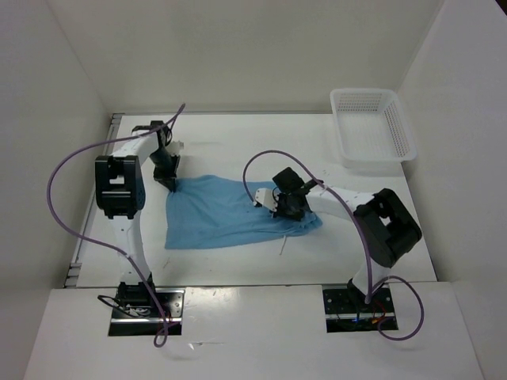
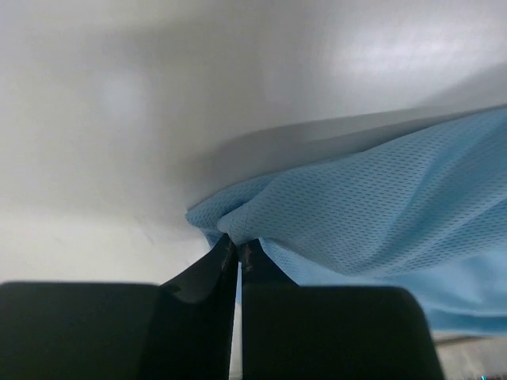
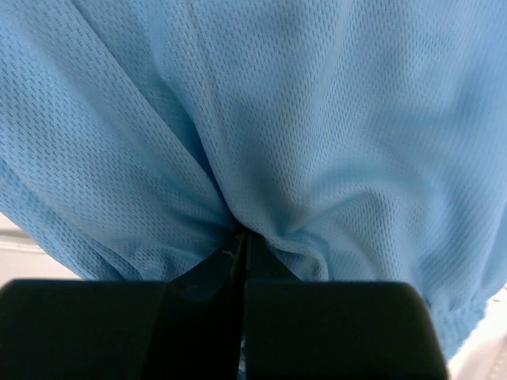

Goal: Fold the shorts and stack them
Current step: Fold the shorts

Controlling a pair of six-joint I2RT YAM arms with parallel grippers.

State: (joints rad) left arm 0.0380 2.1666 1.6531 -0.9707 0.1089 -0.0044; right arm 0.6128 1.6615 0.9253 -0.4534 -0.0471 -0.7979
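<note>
Shorts lie spread mid-frame on the white tabletop; the left fingers pinch their upper-left corner, and the right fingers pinch bunched cloth near their right edge. A white mesh basket sits upper right, well apart.

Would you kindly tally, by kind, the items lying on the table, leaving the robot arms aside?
Sky-blue shorts: 1
White mesh basket: 1
Total: 2
</note>
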